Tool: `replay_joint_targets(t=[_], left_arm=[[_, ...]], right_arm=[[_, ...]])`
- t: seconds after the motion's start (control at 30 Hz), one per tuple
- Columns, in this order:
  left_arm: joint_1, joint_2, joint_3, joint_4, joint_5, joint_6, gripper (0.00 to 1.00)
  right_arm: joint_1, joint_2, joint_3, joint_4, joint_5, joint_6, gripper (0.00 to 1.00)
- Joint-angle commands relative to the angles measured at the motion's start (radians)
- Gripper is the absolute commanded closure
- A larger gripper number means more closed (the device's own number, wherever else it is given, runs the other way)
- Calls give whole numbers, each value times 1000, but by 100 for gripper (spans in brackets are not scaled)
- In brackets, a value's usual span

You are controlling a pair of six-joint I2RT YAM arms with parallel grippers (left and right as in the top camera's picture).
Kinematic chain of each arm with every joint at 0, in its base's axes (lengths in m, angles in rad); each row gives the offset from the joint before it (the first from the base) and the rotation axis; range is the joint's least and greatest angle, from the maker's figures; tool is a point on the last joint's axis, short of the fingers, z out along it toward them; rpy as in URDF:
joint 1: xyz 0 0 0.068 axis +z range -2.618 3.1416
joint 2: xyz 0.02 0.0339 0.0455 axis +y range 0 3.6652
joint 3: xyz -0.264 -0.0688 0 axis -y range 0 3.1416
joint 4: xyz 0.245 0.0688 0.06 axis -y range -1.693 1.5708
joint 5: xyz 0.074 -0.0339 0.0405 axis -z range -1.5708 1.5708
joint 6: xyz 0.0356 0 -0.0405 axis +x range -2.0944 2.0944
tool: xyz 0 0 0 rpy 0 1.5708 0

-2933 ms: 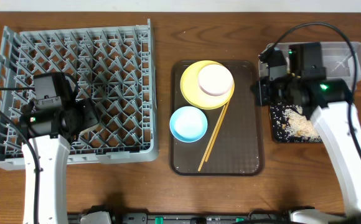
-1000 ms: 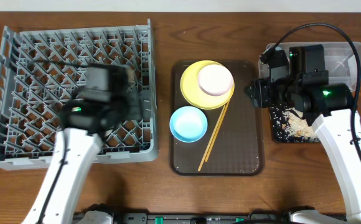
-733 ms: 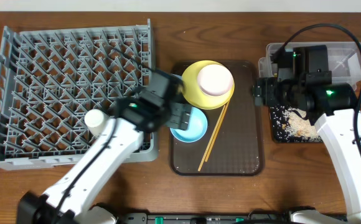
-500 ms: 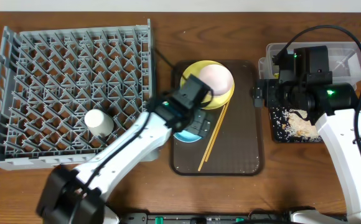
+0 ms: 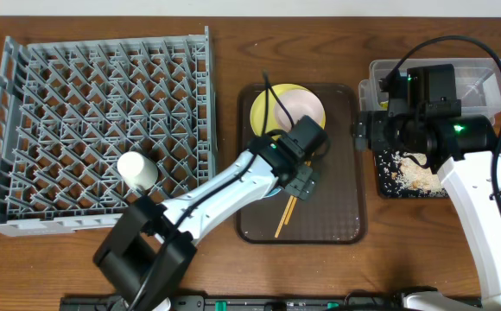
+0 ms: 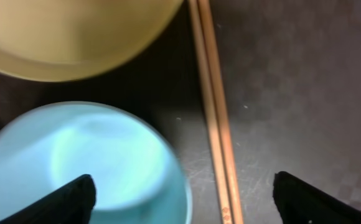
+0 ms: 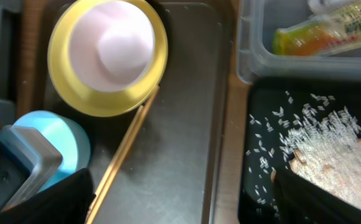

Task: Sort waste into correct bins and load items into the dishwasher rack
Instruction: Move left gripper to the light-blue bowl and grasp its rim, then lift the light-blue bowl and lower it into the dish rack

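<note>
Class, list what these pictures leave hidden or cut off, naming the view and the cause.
- Blue bowl: overhead, mostly under the left arm.
- Chopsticks: left wrist view, ends cut by the edges.
- Wrapper: right wrist view, cut by the edge; overhead, under the right arm.

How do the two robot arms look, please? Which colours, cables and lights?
The left arm and right arm both have smooth white shells with boxy black joint housings. A thin black cable loops above the right arm. A small green light glows on it. The jaws are black.
</note>
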State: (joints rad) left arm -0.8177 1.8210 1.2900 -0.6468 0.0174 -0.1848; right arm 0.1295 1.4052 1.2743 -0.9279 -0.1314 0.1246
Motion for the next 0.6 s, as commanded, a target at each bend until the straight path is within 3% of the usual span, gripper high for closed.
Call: replay_joint_targets(t=[0.0, 0.13, 0.4, 0.57], left_arm=[[-24, 39, 16, -1, -18, -4, 13], [-32, 84, 16, 1, -18, -18, 18], [-32, 116, 16, 2, -19, -19, 56], [-32, 115, 16, -1, -19, -19, 70]], right_arm=[[-6, -8, 6, -18, 79, 10, 16], [-13, -8, 6, -33, 102, 14, 21], [-55, -8, 6, -34, 105, 37, 31], [-82, -8, 6, -35, 105, 40, 37]])
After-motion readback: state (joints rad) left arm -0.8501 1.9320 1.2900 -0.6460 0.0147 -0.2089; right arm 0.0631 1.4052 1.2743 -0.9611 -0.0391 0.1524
